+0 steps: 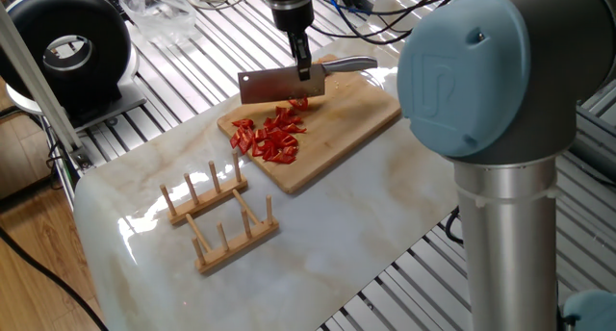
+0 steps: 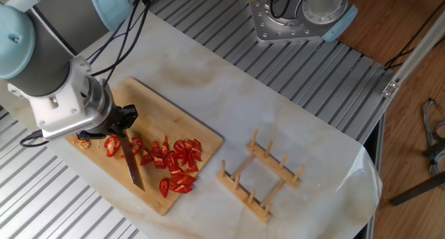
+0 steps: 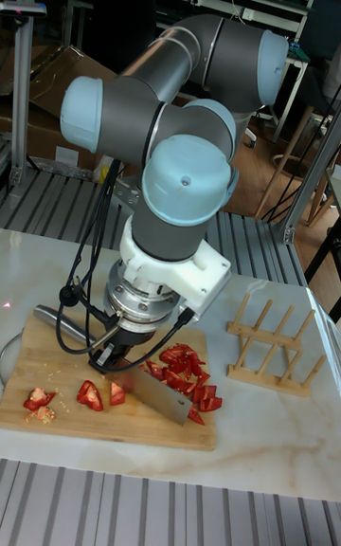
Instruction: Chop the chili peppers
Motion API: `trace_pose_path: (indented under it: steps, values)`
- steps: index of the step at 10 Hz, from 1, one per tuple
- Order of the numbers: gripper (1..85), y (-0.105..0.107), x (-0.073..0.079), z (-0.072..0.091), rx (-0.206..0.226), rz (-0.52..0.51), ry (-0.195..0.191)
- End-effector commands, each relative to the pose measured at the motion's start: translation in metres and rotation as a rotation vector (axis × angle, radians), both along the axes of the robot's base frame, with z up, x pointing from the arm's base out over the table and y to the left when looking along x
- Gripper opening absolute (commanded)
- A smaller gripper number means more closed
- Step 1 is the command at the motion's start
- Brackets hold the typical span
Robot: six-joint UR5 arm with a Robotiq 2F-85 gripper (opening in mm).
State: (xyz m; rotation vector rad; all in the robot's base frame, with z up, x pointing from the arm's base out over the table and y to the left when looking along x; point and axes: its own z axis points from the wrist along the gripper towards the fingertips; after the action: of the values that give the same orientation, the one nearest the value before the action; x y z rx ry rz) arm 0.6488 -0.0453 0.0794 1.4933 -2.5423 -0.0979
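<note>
Cutting board [image 1: 337, 129] on table. Gripper [image 1: 304, 65] pinching cleaver [image 1: 279, 84], blade over board. Chili peppers [image 1: 274, 134] mostly small red bits piled at the board's end nearest the rack. We judge bits light, soft, slippery-skinned; we handle through blade, not fingers.

The chili peppers [image 1: 274, 136] lie as glossy red bits on a matt, pale bamboo cutting board [image 1: 356, 110]. The cleaver [image 1: 279, 83] has a dull brushed steel blade and a shiny metal handle. The marble-look tabletop [image 1: 327, 225] is polished and reflective. At 7 o'clock from the board, the rack [image 1: 217, 216] is unvarnished light wood.
</note>
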Motion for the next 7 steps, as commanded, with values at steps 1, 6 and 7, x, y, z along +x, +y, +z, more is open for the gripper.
trace_pose_path:
  steps: [1,6,7]
  values:
    - [1.3,0.0004,-0.0031,0.0055,0.016,0.036,0.007]
    - [1.3,-0.0005,-0.0045,0.0044,0.012,0.028,0.020]
    - [1.3,-0.0008,-0.0029,0.0003,0.017,0.010,0.021]
